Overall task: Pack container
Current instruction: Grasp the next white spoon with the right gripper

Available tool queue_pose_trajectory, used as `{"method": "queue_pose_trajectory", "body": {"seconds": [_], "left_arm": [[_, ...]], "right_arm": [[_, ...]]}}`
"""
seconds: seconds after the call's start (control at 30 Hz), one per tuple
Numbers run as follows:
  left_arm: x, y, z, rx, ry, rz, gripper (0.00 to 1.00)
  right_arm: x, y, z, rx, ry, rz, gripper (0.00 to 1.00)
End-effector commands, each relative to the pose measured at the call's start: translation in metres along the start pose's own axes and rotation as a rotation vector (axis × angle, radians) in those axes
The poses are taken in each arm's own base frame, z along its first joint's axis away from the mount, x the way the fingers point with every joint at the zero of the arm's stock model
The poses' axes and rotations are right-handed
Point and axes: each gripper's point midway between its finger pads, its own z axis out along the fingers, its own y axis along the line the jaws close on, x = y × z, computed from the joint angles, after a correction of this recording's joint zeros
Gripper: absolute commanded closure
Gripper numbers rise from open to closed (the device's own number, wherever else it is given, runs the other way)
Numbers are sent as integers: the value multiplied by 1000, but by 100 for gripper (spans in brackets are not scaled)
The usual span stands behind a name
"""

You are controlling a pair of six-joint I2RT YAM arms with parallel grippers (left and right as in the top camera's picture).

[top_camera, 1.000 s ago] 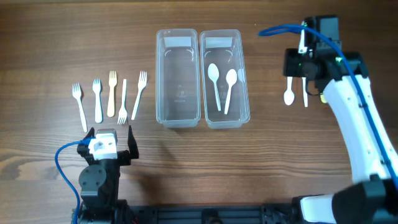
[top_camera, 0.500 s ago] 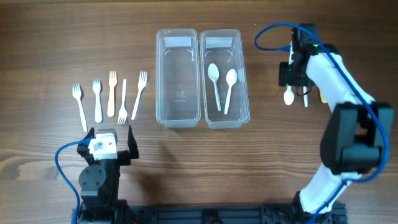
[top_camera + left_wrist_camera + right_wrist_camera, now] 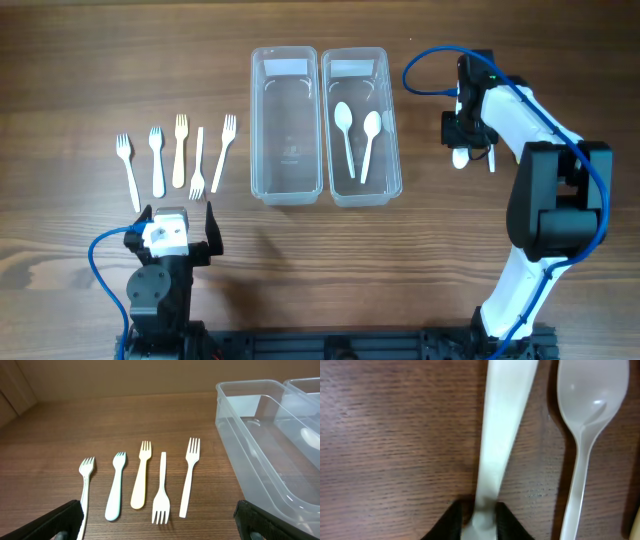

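Overhead, we see the right arm stretched toward the far right edge of the surface, its right hand pointing down; the left hand sits at the near edge, spread wide. The left wrist shows five forks left of the container. At the right wrist, fingertips pinch a white utensil beside a spoon.

Wooden table carries 5 forks, 2 containers, spoons.

Two white spoons, apparently flat, in right container
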Motion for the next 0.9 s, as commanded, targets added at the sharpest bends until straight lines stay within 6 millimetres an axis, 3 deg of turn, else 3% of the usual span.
{"method": "queue_pose_trajectory", "body": {"seconds": [0.0,0.03,0.2,0.37,0.6,0.77,0.87], "left_arm": [[1,-1,0,4,-1,13,0],[1,-1,0,4,-1,13,0],[1,-1,0,4,-1,13,0],[1,-1,0,4,-1,13,0],[1,-1,0,4,-2,13,0],[1,-1,0,4,-1,13,0],[1,-1,0,4,-1,13,0]], "right_arm": [[17,4,16,-15,65,34,92],[17,6,16,-22,67,33,96],[12,10,10,-50,46,33,96],[-2,13,-20,-72,-25,30,96],[-24,45,-120,-196,-268,-29,95],[-16,79,-197,-259,-442,-120,96],[-8,100,-227,-293,-508,-175,96]]}}
